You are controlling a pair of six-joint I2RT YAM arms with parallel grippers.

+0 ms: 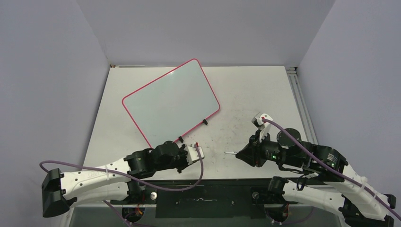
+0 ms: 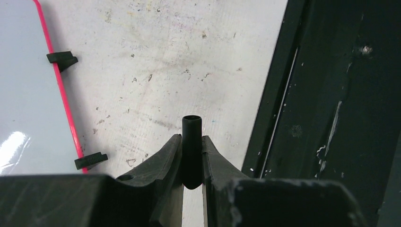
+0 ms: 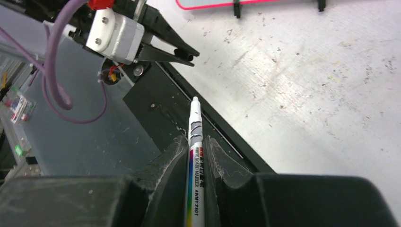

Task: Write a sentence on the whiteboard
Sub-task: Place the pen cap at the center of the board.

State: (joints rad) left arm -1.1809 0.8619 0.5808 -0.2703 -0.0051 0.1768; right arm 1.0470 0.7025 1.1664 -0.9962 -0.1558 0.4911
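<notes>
Grey walls on three sides, scuffed white tabletop point(image 1: 265, 90) in the middle. Top view is the clock face, 12 = far wall.

Step in hand: looks like uncapping is done and nothing is written yet.
- left gripper point(image 3: 182, 51): jaws narrow, pinched on a short black cap point(image 2: 192, 142), open end facing away from the wrist.
- right gripper point(image 3: 196, 139): jaws narrow, clamped on the marker point(image 3: 194, 118). Barrel is white with a rainbow stripe and "WHITE BOARD MARKER" print. Tip points to 9 o'clock at the left gripper, with a small gap between them. Nib is too small to read its colour.
- both grippers are raised well above the tabletop at the near edge, around 6 o'clock of the table.

Task thing: whiteboard point(image 1: 170, 99) lies flat on the tabletop at about 11 o'clock from the marker tip, well apart from it. It is rotated, with long edges running roughly 8 to 2 o'clock. Rim is pink-red with rounded corners, and two black feet point(image 1: 180, 139) stick out of the near long edge. Surface is blank with glare only; no sentence is on it.

Next move, as a judgement:
- right arm carries the marker toward 10–11 o'clock, over the near rim and feet
- it pitches the nib down onto the board
- it starts near the 9 o'clock corner, so the rows follow the board's slant
- light contact only, since the board isn't pinned and could skate on the tabletop
- left arm moves to the table and lets go of the cap, clear of the right arm's sweep
</notes>
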